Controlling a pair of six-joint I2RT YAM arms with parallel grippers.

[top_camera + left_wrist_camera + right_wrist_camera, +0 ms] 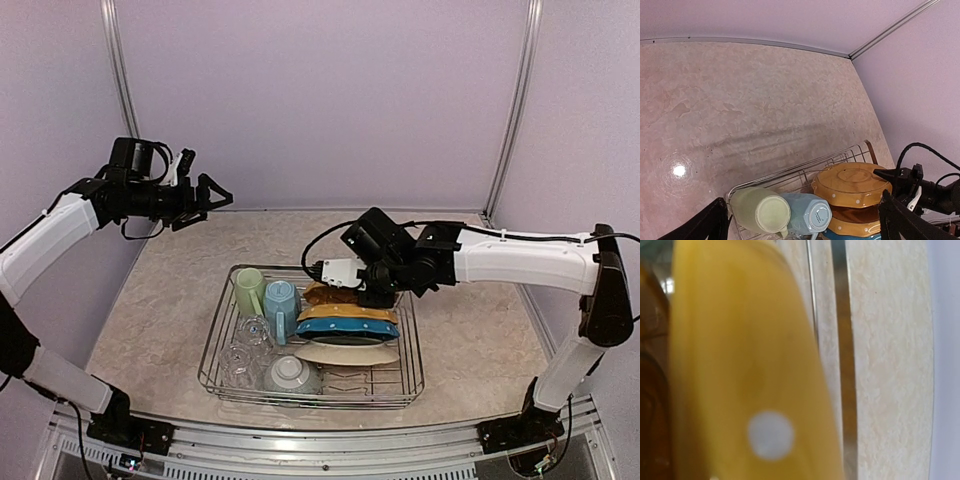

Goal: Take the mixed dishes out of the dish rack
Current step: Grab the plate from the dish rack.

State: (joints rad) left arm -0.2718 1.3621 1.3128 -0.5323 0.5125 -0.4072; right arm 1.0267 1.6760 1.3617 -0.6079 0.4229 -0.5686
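The silver wire dish rack (212,345) holds a pale green mug (248,290), a light blue mug (282,298), clear glasses (250,340), a grey-green bowl (292,375), yellow dotted plates (345,313), a blue dotted plate (345,330) and a cream plate (345,352). My right gripper (378,292) is at the rearmost yellow plate's rim. That plate (740,365) fills the right wrist view, blurred, and hides the fingers. In the left wrist view one of its black fingertips (882,174) lies on that plate's back (850,182). My left gripper (205,190) is open and empty, high above the table's far left.
The rack's back rim (805,167) and both mugs (765,210) show in the left wrist view, beyond them bare marbled tabletop (740,100). Purple walls enclose the table at the back and sides. A rack wire (840,340) runs beside the plate in the right wrist view.
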